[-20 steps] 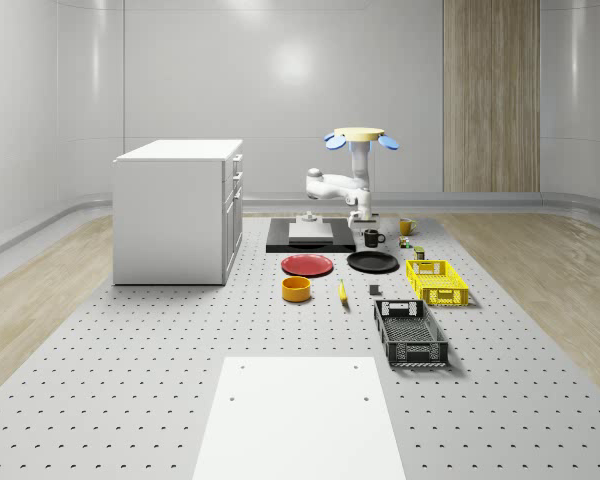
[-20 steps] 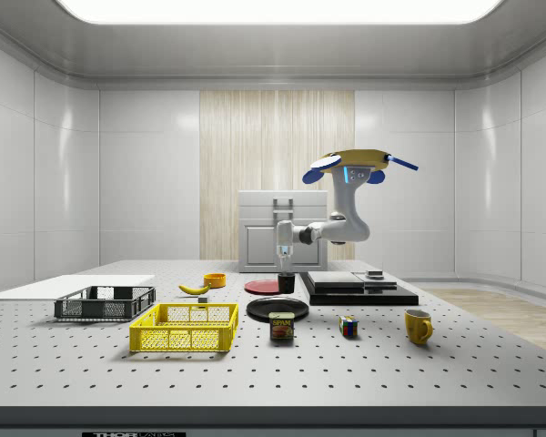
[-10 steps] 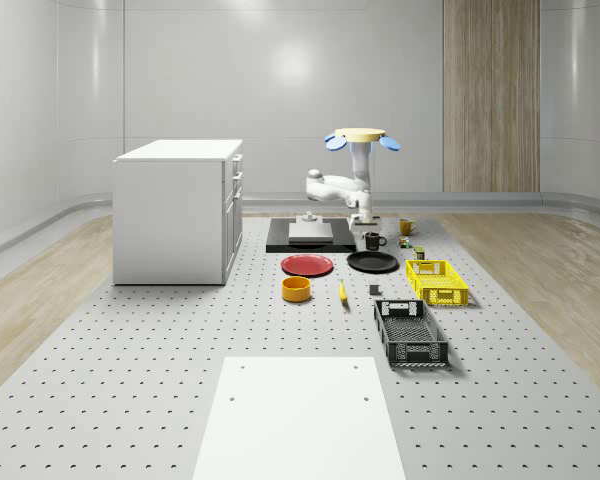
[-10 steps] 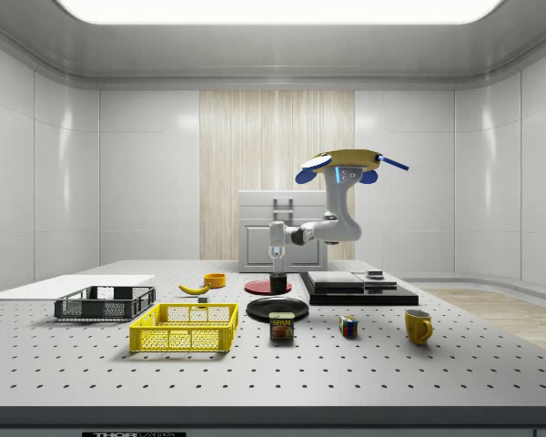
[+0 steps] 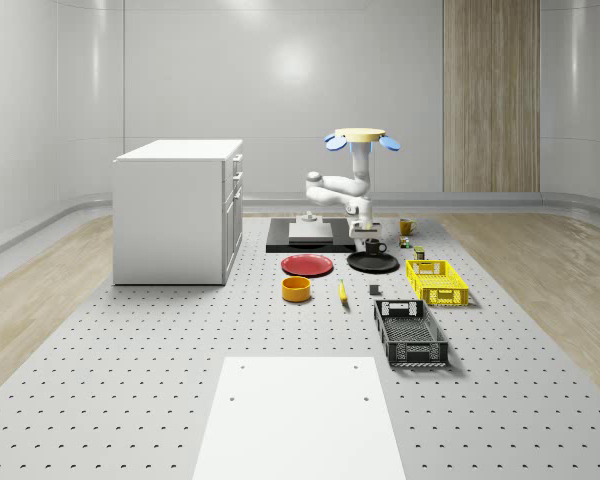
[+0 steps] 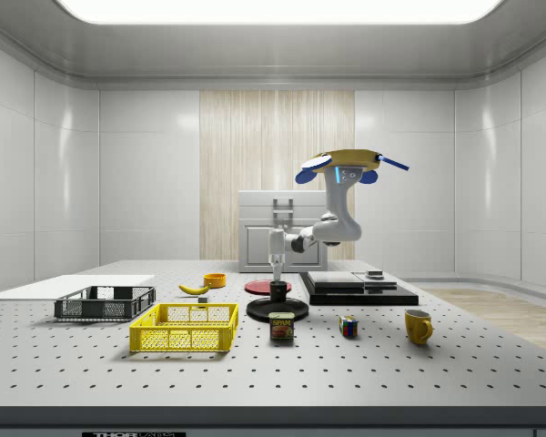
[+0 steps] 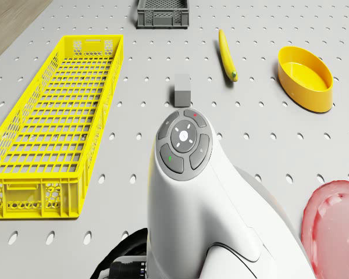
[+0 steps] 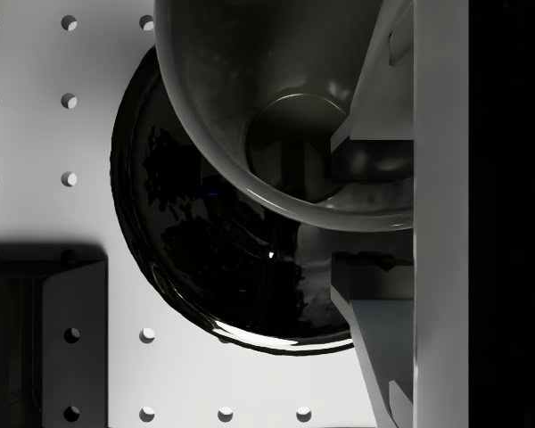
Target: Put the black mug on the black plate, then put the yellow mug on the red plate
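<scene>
The black mug hangs upright low over the black plate, and I cannot tell whether they touch. My gripper points straight down, shut on the mug's rim. In the wrist view the mug has one wall between the fingers, with the glossy black plate beneath it. The red plate lies to the whole-scene view's left of the black plate. The yellow mug stands at the back right. The drone hovers behind the black plate, beside the black slab.
A yellow crate, a black crate, a banana, a yellow bowl and a small grey block lie in front of the plates. A black slab lies behind the plates and a white cabinet stands to the whole-scene view's left. A can and a cube sit near the side view's front.
Drone and arm have carried the black mug toward the side view's left and lowered it over the black plate. The gripper stays shut on it.
</scene>
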Tool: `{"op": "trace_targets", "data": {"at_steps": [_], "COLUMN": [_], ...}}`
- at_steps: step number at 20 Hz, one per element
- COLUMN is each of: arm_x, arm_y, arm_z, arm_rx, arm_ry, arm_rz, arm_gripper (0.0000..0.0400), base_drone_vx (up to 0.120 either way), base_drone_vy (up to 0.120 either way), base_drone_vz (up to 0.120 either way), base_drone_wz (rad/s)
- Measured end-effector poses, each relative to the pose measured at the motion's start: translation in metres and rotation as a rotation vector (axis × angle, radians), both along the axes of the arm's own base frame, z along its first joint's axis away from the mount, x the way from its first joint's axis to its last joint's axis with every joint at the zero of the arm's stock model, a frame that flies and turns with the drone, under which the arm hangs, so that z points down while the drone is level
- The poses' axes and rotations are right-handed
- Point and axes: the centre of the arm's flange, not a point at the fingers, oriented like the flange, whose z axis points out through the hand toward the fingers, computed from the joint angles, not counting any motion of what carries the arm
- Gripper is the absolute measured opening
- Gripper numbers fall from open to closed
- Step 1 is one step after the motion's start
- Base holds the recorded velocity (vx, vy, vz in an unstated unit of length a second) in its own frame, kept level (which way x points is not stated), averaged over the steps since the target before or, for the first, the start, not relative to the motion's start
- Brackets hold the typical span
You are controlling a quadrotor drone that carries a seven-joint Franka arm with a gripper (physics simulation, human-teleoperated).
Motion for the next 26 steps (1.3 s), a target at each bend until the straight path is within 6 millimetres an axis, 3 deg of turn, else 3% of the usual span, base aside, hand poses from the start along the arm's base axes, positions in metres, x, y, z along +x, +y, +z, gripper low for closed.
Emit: {"op": "trace_targets", "data": {"at_steps": [8,11,14,19,26], "arm_x": [0.000,0.000,0.000,0.000,0.000], "arm_y": [0.000,0.000,0.000,0.000,0.000], "arm_z": [0.026,0.033,0.029,0.014,0.004], "arm_rx": [0.000,0.000,0.000,0.000,0.000], "arm_ry": [0.000,0.000,0.000,0.000,0.000], "arm_rz": [0.000,0.000,0.000,0.000,0.000], "arm_gripper": [0.0110,0.0251,0.0330,0.0380,0.0397], "base_drone_vx": [0.000,0.000,0.000,0.000,0.000], "base_drone_vy": [0.000,0.000,0.000,0.000,0.040], "base_drone_vz": [0.000,0.000,0.000,0.072,0.120], "base_drone_wz": [0.000,0.000,0.000,0.000,0.000]}}
